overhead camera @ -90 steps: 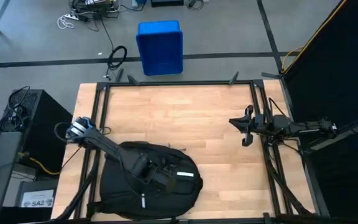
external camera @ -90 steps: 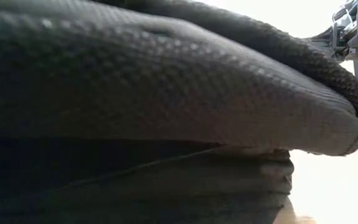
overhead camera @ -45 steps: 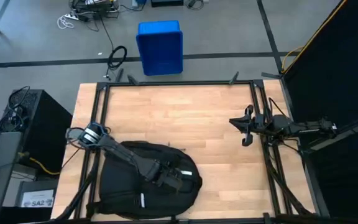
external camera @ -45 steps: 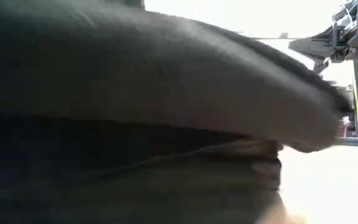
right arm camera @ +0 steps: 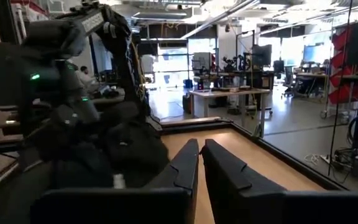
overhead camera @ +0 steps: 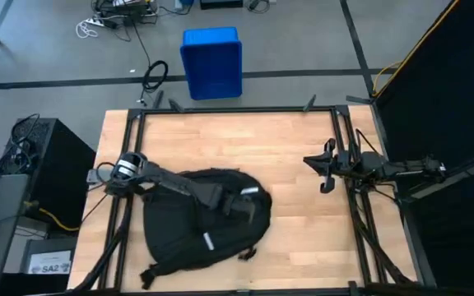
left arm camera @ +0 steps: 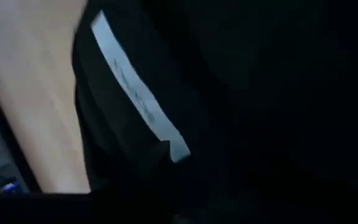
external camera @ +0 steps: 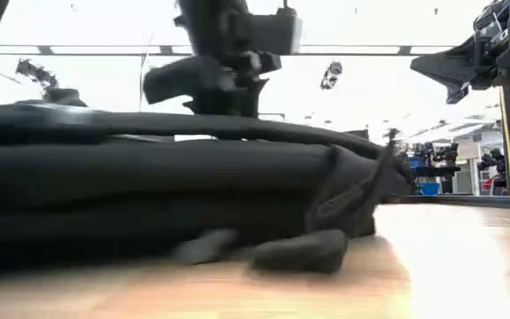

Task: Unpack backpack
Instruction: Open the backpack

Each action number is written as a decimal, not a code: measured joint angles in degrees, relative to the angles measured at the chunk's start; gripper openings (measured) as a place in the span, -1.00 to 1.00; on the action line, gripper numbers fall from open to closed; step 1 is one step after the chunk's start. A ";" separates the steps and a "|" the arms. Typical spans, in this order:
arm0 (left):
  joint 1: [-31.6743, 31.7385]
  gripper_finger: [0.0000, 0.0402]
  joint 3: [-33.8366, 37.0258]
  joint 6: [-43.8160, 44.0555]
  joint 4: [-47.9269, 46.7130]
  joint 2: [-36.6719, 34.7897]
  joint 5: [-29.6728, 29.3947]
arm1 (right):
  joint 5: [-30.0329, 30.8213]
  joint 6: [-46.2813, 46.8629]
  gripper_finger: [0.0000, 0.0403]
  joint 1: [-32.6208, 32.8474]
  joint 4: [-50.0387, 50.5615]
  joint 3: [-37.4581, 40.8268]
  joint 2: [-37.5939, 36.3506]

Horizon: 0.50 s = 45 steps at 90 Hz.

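The black backpack [overhead camera: 189,237] lies flat on the near left part of the wooden table, its white stripes [overhead camera: 210,241] up. A strap end [overhead camera: 149,276] trails at the near edge. In the low view the backpack [external camera: 149,186] shows low and wide. My left gripper [overhead camera: 241,203] sits down on its far right part, shut on the fabric. The left wrist view shows black fabric, one white stripe [left arm camera: 135,93] and the wooden table at the left. My right gripper [overhead camera: 326,173] waits shut at the table's right side, apart from the backpack. My left gripper comes from above onto the backpack's upper fabric [external camera: 237,122] near its far right end, beside a white stripe. It holds the backpack. The backpack rests flat on the table.
A blue bin [overhead camera: 212,62] stands on the floor beyond the far edge, and a black box [overhead camera: 44,164] stands left of the table. Bare wood [overhead camera: 237,144] spreads over the far half. Dark frame rails [overhead camera: 356,214] run along the right side.
My left gripper has gone toward the far edge and toward the table's right, and the backpack has gone with it. The backpack has slid away from the near edge and turned about, its right end swinging toward the far edge and its straps trailing at the near left.
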State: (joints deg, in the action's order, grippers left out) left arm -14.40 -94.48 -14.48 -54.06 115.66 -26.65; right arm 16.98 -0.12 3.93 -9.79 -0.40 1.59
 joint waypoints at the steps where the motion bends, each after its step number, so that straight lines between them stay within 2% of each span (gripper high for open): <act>1: 0.41 -0.27 0.00 -0.62 0.47 0.00 0.01 | 0.00 0.00 -0.99 -0.01 -0.01 0.01 -0.01; 17: 7.12 -0.34 0.00 -9.50 6.92 0.00 0.12 | 0.01 0.00 -0.98 0.00 0.00 0.01 0.01; 27: 9.97 -0.35 -1.33 -11.74 7.84 0.02 0.07 | 0.01 0.00 -0.96 -0.01 -0.01 0.02 0.01; 35: 10.83 -0.35 -3.60 -10.98 6.18 -0.02 -0.98 | 0.01 0.00 -0.96 0.01 0.01 0.02 0.01; 45: 10.50 -0.35 -8.99 -10.25 -0.39 -0.42 -3.48 | 0.01 0.00 -0.98 0.01 0.01 0.01 -0.01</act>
State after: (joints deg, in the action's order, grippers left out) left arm -3.90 -103.47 -24.72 -54.44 115.24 -30.13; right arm 16.99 -0.12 3.95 -9.78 -0.40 1.58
